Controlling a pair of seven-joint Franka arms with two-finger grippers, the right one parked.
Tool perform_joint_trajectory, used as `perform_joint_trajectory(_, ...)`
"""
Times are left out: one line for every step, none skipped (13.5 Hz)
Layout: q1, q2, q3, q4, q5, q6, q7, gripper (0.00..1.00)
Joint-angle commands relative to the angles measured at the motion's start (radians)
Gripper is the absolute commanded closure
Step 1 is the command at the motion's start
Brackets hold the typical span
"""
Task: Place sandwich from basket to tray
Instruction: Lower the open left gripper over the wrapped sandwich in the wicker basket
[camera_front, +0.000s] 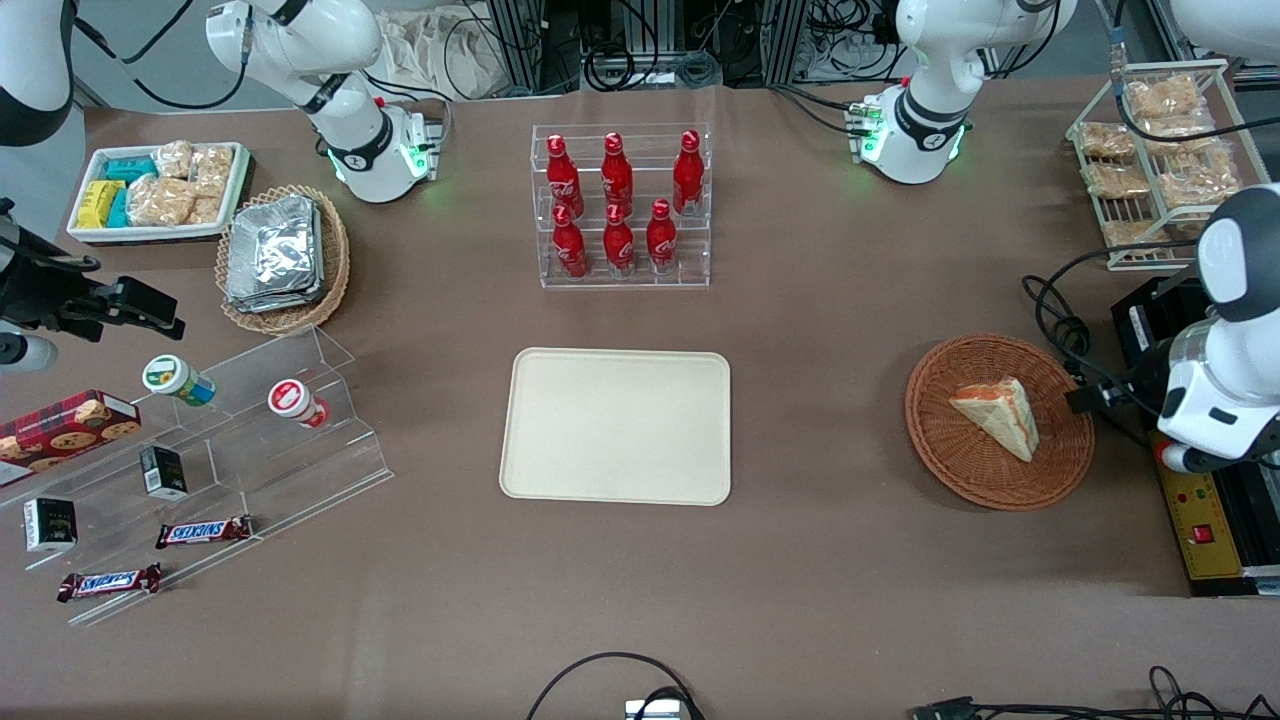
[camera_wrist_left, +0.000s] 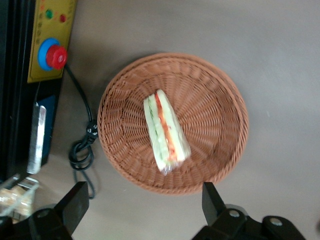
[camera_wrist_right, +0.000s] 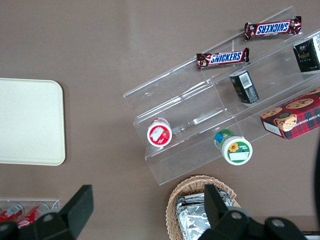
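Note:
The sandwich (camera_front: 998, 412) (camera_wrist_left: 166, 131), a wrapped white-bread wedge with orange-red filling, lies in the round reddish-brown wicker basket (camera_front: 940, 450) (camera_wrist_left: 115, 100) toward the working arm's end of the table. My gripper (camera_wrist_left: 142, 202) (camera_front: 1090, 398) hovers high by the basket's rim on the working arm's side. It is open wide with nothing between its fingers, and one fingertip overlaps the rim. The cream-beige tray (camera_front: 615, 425) (camera_wrist_right: 30, 120) lies flat mid-table with nothing on it.
A yellow control box with a red button (camera_front: 1205, 530) (camera_wrist_left: 55, 57) and a coiled black cable (camera_wrist_left: 82, 145) sit close beside the basket. A rack of red bottles (camera_front: 620, 205) stands farther from the camera than the tray. A wire rack of bagged snacks (camera_front: 1150, 150) stands at the working arm's end.

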Motion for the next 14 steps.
perform_joint_trajectory(-0.011,-0.018,0.018,-0.149,0.006,0.17,-0.183,0.0)
perform_joint_trajectory(-0.011,-0.019,0.033,-0.203,0.001,0.238,-0.211,0.0)
perform_joint_trajectory(-0.011,-0.019,0.042,-0.241,-0.006,0.287,-0.243,0.0)
perform_joint_trajectory(-0.011,-0.013,0.044,-0.264,-0.008,0.324,-0.305,0.0)
perform_joint_trajectory(-0.012,-0.001,0.044,-0.278,-0.008,0.347,-0.36,0.0)
perform_joint_trajectory(-0.015,0.011,0.042,-0.283,-0.006,0.35,-0.4,0.0)
perform_joint_trajectory(-0.017,0.018,0.042,-0.292,-0.009,0.354,-0.414,0.0)
perform_joint_trajectory(-0.018,0.022,0.041,-0.292,-0.011,0.36,-0.426,0.0)
perform_joint_trajectory(-0.018,0.033,0.039,-0.292,-0.016,0.375,-0.439,0.0)
perform_joint_trajectory(-0.021,0.041,0.039,-0.294,-0.034,0.393,-0.442,0.0)
perform_joint_trajectory(-0.021,0.045,0.039,-0.294,-0.049,0.404,-0.442,0.0)
perform_joint_trajectory(-0.024,0.045,0.039,-0.294,-0.055,0.406,-0.442,0.0)
perform_joint_trajectory(-0.025,0.045,0.039,-0.295,-0.057,0.406,-0.443,0.0)
perform_joint_trajectory(-0.023,0.045,0.038,-0.306,-0.078,0.407,-0.446,0.0)
